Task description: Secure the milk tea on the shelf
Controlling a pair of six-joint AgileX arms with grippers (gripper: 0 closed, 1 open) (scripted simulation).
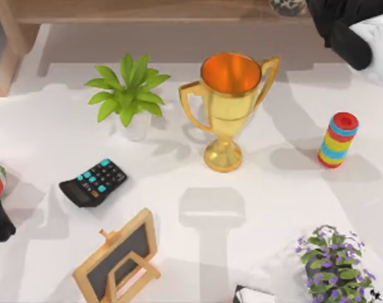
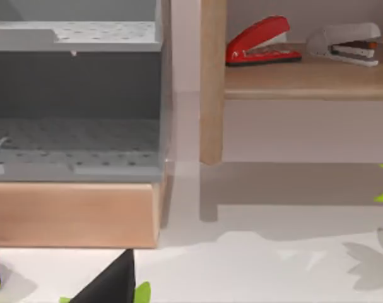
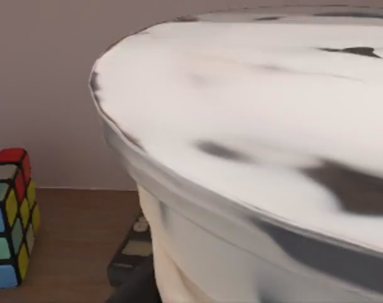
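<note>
Shelf [image 1: 147, 11] seen along desk's [image 1: 267, 208] 12 o'clock edge in top view. Right arm raised at 1 o'clock corner over shelf, white milk tea cup [image 3: 254, 158] carried close under wrist camera, above wooden shelf board beside colour cube [image 3: 9, 218]. Right pincer state cannot be told. Left arm parked at 9 o'clock edge; pincer state cannot be told. Gold trophy [image 1: 229, 107] placed at centre, green plant [image 1: 129, 95] toward 10 o'clock, calculator [image 1: 93, 183] toward 8 o'clock.

Matt wooden shelf [image 1: 147, 11], glossy trophy [image 1: 229, 101]
</note>
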